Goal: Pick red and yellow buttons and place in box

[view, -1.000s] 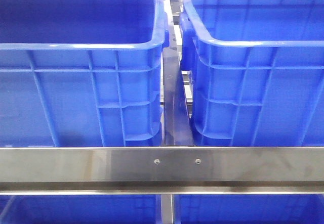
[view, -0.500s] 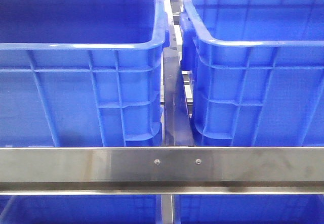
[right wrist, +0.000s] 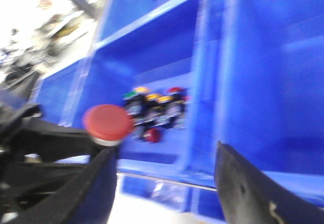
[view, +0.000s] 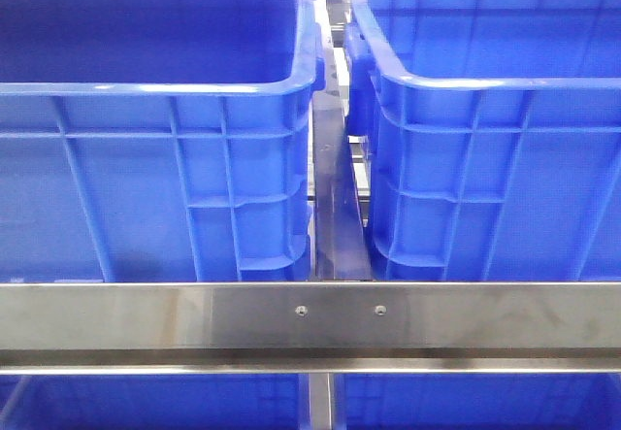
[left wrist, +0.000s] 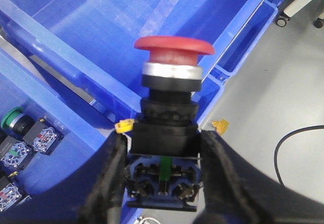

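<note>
From the front, nothing differs from the earlier two frames: two big blue crates sit side by side, the left crate [view: 155, 129] and the right crate [view: 495, 129], with a steel rail [view: 310, 318] across the foreground and a dark gap between them at twelve o'clock from the rail's screws. No arm or button shows here, so any work is going on outside this camera's sight.

The left wrist camera tells more. The left hand [left wrist: 164, 183] is closed around the black block of a red button [left wrist: 173, 45], a mushroom-capped switch with a silver collar, standing upright between the two dark fingers [left wrist: 109, 178]. It hangs above a blue crate's rim [left wrist: 76, 67]. At about eight o'clock from the button, a green-capped switch [left wrist: 12, 119] and some loose contact blocks [left wrist: 43, 138] lie on a crate floor. My guess is that the red one is picked and on its way to the box.

The right wrist picture is blurred. The right hand [right wrist: 164, 178] is spread wide with nothing between its fingers. The same red button [right wrist: 108, 123] shows at nine o'clock of that gap, carried by the other arm. Farther off, a cluster of switches [right wrist: 154, 110] with yellow, red and green caps lies in a crate, so the yellow button probably waits there, not yet picked.
</note>
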Controlling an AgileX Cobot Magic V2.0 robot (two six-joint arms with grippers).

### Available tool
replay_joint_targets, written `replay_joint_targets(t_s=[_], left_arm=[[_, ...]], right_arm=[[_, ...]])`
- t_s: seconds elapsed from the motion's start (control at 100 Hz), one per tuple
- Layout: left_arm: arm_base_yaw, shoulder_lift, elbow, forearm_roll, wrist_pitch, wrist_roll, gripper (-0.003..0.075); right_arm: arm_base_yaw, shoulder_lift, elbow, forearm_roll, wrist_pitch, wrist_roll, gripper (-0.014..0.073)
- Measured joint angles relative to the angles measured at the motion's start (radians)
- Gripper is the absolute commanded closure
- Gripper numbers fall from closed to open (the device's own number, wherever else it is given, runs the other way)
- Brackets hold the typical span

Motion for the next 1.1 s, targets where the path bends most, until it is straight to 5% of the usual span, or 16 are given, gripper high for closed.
replay_joint_targets(t_s=[0.35, 0.96, 1.1], left_arm=[[0.000, 0.000, 0.000, 0.000, 0.000, 0.000, 0.0739], [0.000, 0.000, 0.000, 0.000, 0.000, 0.000, 0.0739], [0.000, 0.000, 0.000, 0.000, 0.002, 0.000, 0.0739]], right_arm=[[0.012, 0.207, 0.000, 0.302, 0.097, -0.257, 0.0137], [0.223, 0.374, -0.108, 0.342, 0.044, -0.315, 0.0137], [0.223, 0.404, -0.110, 0.349, 0.046, -0.315, 0.0212]])
